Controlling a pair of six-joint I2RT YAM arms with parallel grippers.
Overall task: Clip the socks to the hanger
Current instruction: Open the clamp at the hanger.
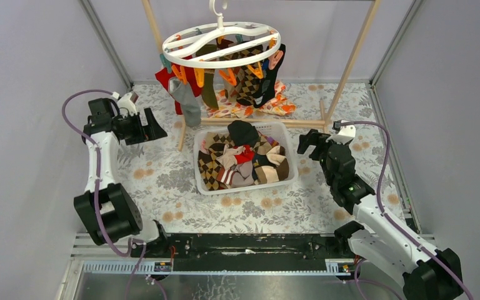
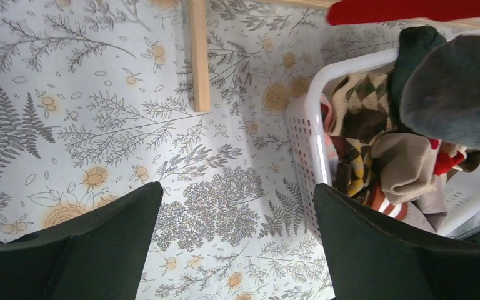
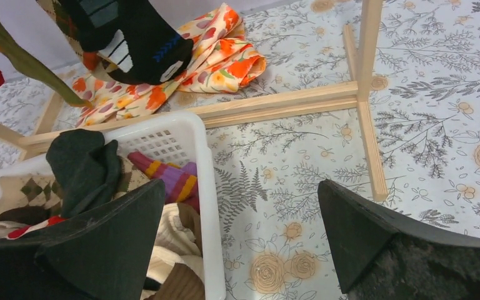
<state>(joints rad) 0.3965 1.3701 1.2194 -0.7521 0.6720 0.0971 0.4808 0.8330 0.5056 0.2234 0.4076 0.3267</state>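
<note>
The white ring hanger (image 1: 190, 61) hangs at the top centre with orange and teal clips. Red (image 1: 164, 78), grey (image 1: 189, 105), olive, argyle (image 1: 247, 84) and black (image 1: 269, 78) socks hang clipped to it. More socks (image 1: 244, 156) lie piled in the white basket (image 1: 250, 186) below. My left gripper (image 1: 155, 130) is open and empty, left of the basket; in the left wrist view (image 2: 237, 186) it is above the tablecloth beside the basket (image 2: 300, 125). My right gripper (image 1: 308, 145) is open and empty at the basket's right edge (image 3: 241, 184), over its rim (image 3: 203, 187).
A pale wooden pole frame (image 1: 269, 122) stands behind the basket, with a foot (image 2: 199, 56) near my left gripper and rails (image 3: 275, 103) ahead of my right. An orange floral cloth (image 3: 219, 56) lies under the hanger. Grey walls enclose the floral tablecloth.
</note>
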